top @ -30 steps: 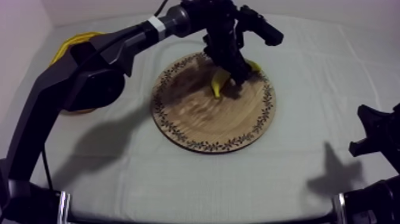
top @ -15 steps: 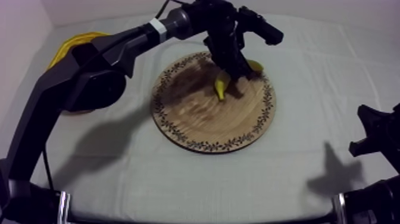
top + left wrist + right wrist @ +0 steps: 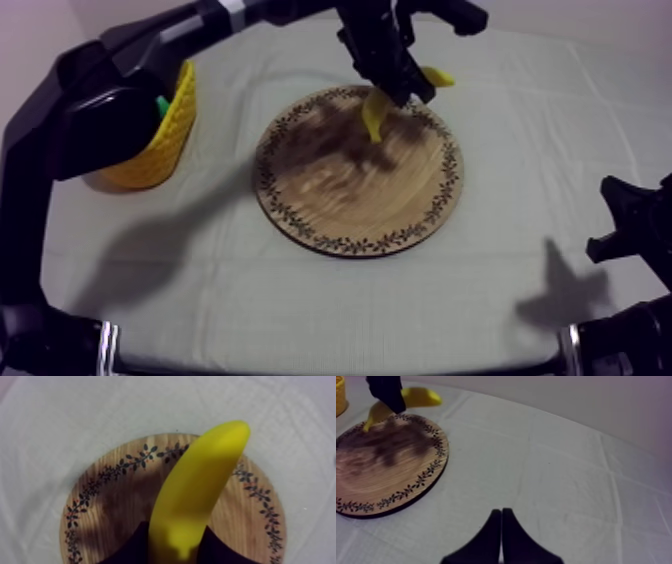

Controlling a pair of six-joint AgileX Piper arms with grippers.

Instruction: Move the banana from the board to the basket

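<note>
Left jaws pinch the banana (image 3: 373, 114), held above the far rim of the board (image 3: 350, 200). The basket (image 3: 168, 138) stands at the desk's (image 3: 300, 300) left, with a green thing (image 3: 161, 105) inside, kind unclear. Right jaws, pressed together, sit low at the desk's right.

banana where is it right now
In the top view the banana is clamped in the left gripper over the far rim of the wooden board, with the yellow basket off to the left.
</note>
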